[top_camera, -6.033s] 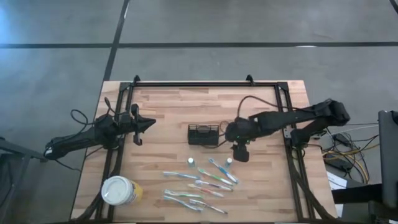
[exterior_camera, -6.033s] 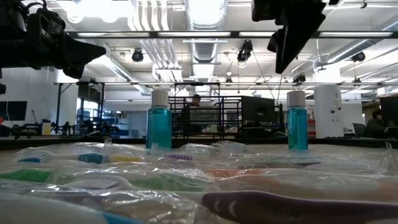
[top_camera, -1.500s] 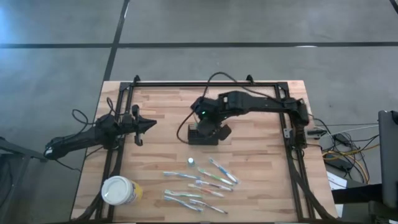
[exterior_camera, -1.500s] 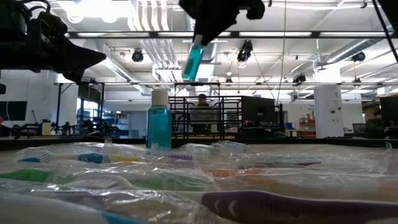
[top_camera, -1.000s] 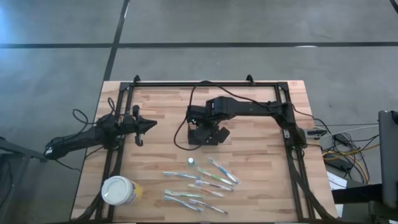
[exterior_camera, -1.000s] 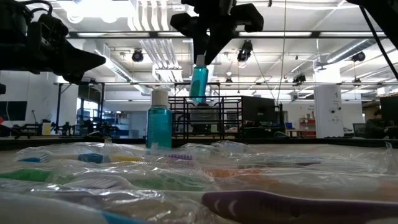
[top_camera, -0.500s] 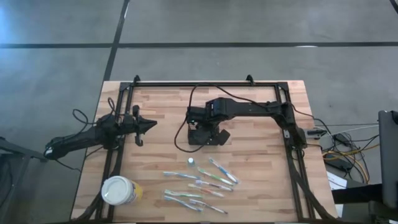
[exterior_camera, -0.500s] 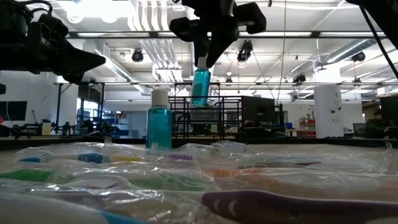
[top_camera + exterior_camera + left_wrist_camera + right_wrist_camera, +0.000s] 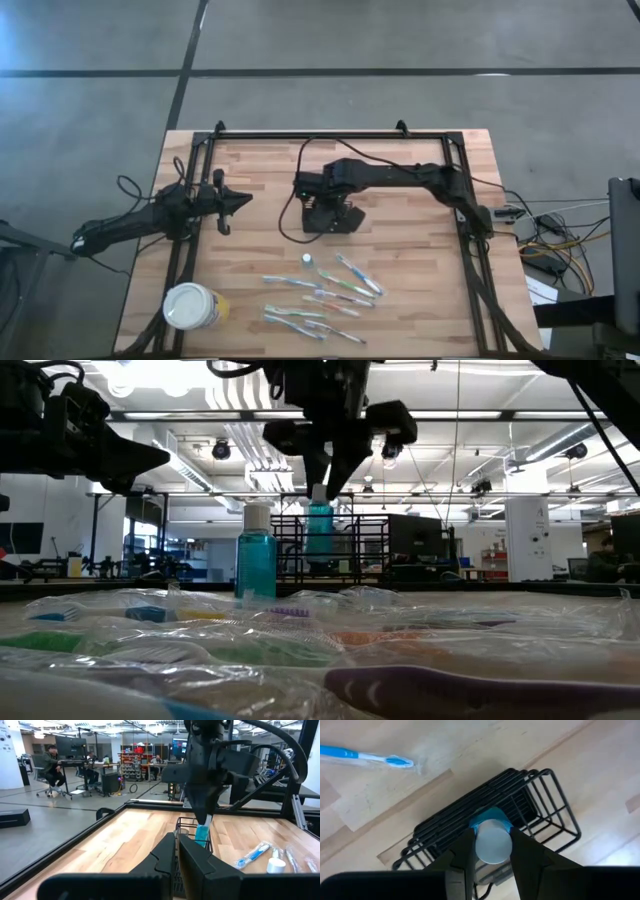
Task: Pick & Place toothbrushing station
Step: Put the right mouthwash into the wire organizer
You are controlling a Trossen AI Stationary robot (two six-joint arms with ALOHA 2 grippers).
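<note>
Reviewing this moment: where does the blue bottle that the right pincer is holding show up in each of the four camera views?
High view: hidden beneath the right pincer, over the black mesh caddy.
Low view: blue bottle upper centre, hanging from the pincer, right of the standing bottle.
Left wrist view: mid-frame, going down into the caddy.
Right wrist view: centre, its white cap between the fingers, caddy below.
Shared landmark: the caddy.

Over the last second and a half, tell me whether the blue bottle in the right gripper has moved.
Yes. In the low view the blue bottle has dropped, now level with the standing bottle, going into the mesh caddy.
</note>
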